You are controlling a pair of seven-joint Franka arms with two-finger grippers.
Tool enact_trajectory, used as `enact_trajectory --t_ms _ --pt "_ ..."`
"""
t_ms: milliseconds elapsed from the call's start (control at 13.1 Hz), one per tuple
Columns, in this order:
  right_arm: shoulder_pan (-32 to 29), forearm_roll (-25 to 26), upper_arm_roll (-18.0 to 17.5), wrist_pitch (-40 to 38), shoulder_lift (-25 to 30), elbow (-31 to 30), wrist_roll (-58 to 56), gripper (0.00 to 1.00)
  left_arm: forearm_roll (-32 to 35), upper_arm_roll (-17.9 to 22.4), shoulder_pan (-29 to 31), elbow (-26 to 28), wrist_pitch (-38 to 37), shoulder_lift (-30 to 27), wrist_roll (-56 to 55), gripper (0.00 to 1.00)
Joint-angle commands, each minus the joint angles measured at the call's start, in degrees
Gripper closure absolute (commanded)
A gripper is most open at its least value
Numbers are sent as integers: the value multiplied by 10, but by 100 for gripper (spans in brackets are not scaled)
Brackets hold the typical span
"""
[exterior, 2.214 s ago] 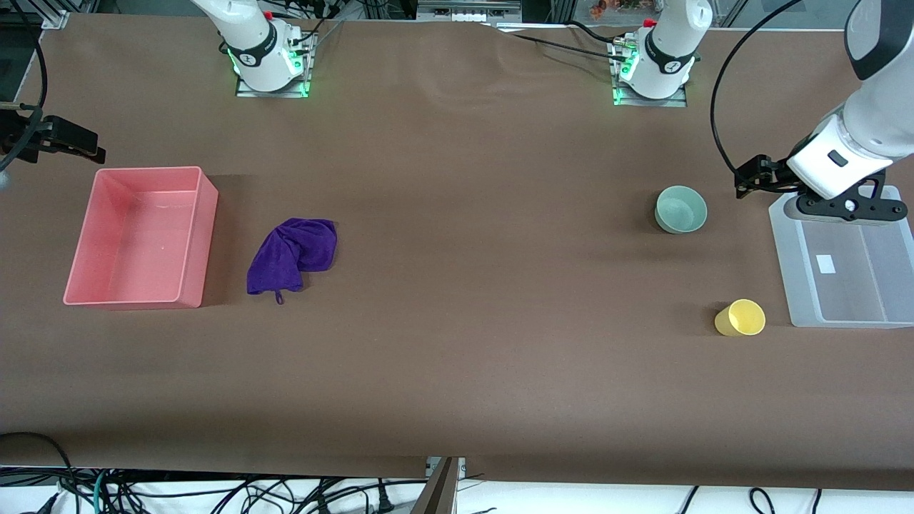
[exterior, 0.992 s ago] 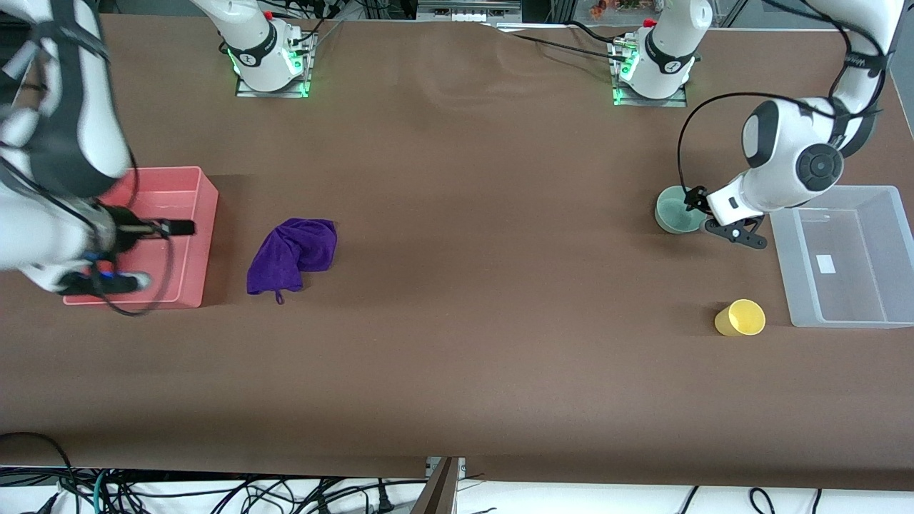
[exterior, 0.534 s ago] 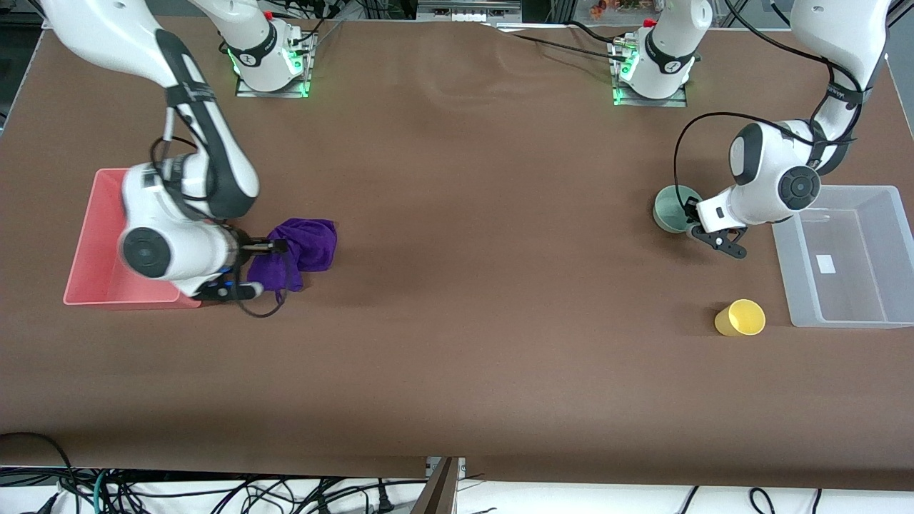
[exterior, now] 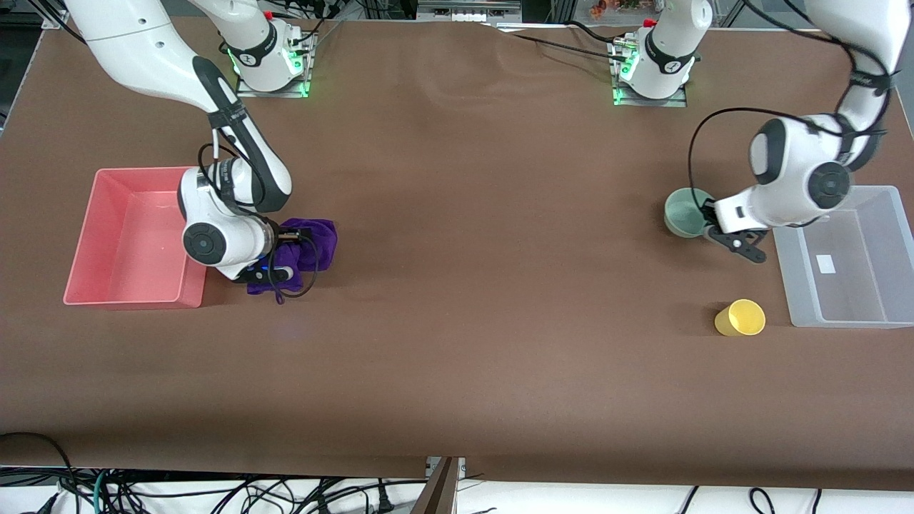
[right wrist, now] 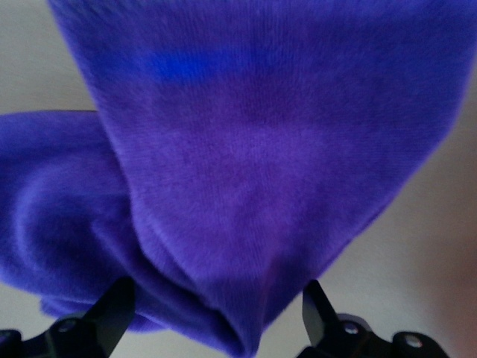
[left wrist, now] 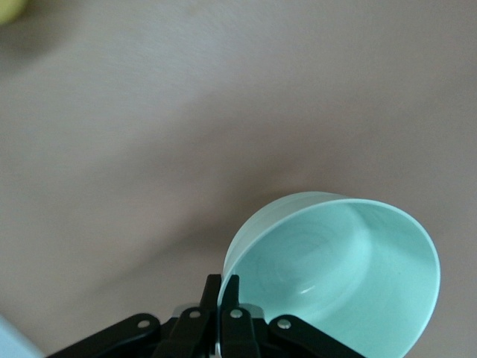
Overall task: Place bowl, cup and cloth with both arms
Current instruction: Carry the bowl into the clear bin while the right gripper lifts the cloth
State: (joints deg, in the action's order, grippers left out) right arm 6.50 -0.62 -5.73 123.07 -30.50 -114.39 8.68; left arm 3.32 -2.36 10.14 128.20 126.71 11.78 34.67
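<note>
The pale mint-green bowl (exterior: 684,212) stands near the clear bin at the left arm's end of the table. My left gripper (exterior: 708,221) is shut on its rim. In the left wrist view the two fingers (left wrist: 223,292) pinch the wall of the bowl (left wrist: 335,276), one inside and one outside. The purple cloth (exterior: 320,244) lies crumpled beside the pink bin. My right gripper (exterior: 280,251) is low over it, open. In the right wrist view its fingers stand on either side of a fold of the cloth (right wrist: 246,164). The yellow cup (exterior: 740,318) stands alone, nearer the front camera than the bowl.
A pink bin (exterior: 136,172) stands at the right arm's end of the table, close to the cloth. A clear plastic bin (exterior: 850,285) stands at the left arm's end, beside the bowl and cup. The brown table's middle holds nothing.
My right arm swung from over the pink bin down onto the cloth. My left gripper came from over the clear bin to the bowl's rim; the bowl has shifted slightly toward the clear bin.
</note>
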Motion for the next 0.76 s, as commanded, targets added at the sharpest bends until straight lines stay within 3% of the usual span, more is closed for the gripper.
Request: enact_trajectory --t_ms 0,76,153,382,687 --pt "2 2 -2 29 5 -17 7 67 -15 0 50 -119 -128 -1 74 100" --pt "1 1 -2 29 5 -14 6 96 -15 0 69 -154 -163 4 80 100" --pt "1 1 -2 29 5 -10 6 100 -8 1 80 -187 -187 9 83 100" --pt "-1 1 -1 24 9 8 0 100 36 1 143 -289 -200 58 130 100" --pt "-4 2 1 22 18 17 -6 100 47 0 225 -412 -193 193 215 100"
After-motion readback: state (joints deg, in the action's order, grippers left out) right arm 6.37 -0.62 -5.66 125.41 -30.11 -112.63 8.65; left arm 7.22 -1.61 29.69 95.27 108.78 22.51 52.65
